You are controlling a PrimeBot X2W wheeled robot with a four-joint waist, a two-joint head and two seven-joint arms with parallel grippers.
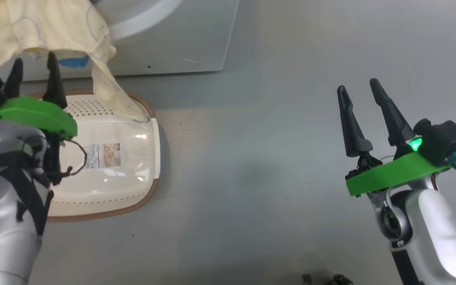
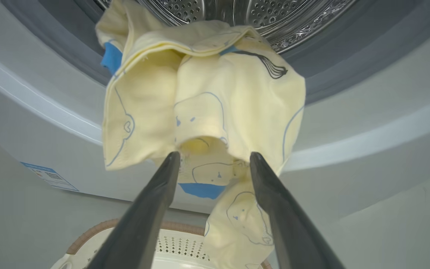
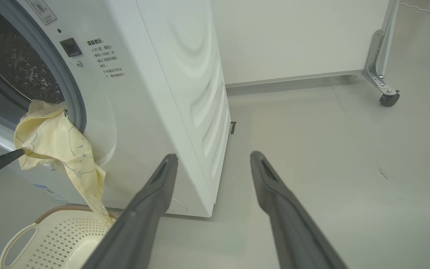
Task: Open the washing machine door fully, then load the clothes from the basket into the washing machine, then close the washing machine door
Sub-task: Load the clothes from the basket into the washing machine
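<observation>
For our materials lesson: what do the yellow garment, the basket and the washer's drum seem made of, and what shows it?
The clothes: soft matte fabric, possibly cotton; it drapes and folds. The basket: glossy cream plastic, judging by highlights and moulded holes; its brown rim looks woven, perhaps imitation. The drum: shiny perforated metal, probably steel.
</observation>
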